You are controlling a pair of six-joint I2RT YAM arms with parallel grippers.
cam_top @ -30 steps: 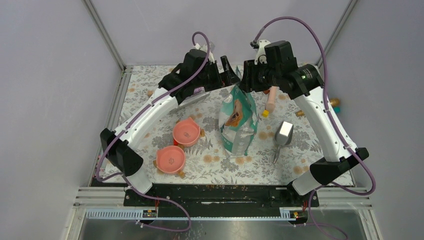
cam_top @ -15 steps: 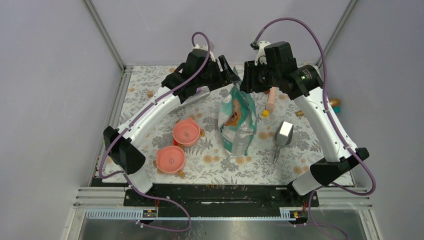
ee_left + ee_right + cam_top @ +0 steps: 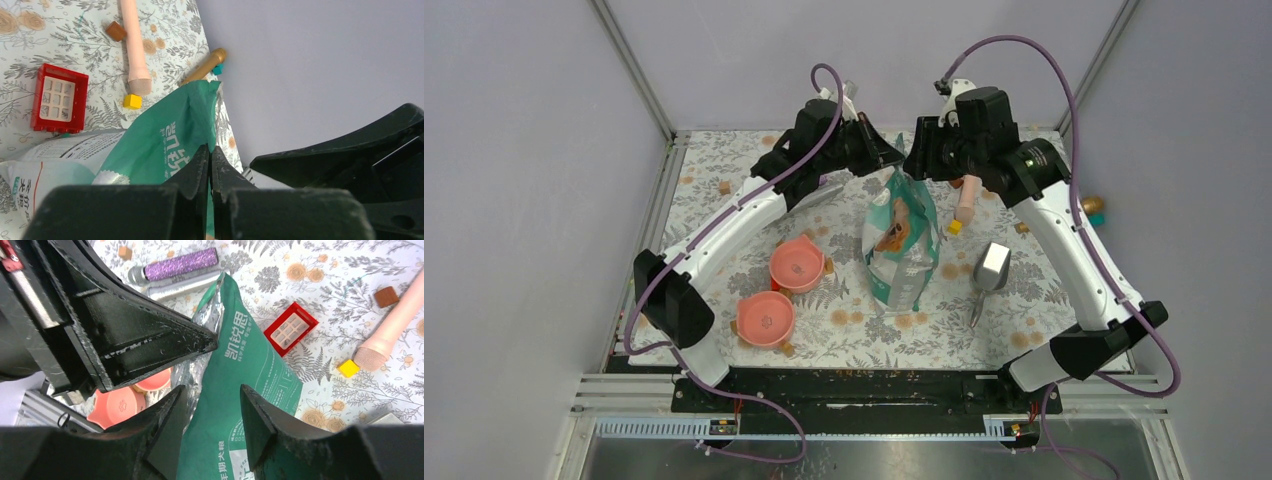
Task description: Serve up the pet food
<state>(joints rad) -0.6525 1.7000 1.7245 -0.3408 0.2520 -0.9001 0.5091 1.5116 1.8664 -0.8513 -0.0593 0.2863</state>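
Observation:
The teal-green and silver pouch stands upright mid-table; the pet food itself is hidden inside it. My left gripper is shut on the pouch's top edge, with the jaws pressed together on the foil. My right gripper hovers open over the pouch, one finger on each side of its upper part, not pinching. In the right wrist view the left gripper's fingertips hold the silver corner. Two pink bowls sit left of the pouch.
A metal scoop lies right of the pouch. A pink toy microphone, a yellow block, a red block and a purple glitter microphone lie behind and around the pouch. The back wall is close.
My left gripper moved right to the pouch's top and closed on its edge. The right gripper shifted slightly and stays open over the pouch.

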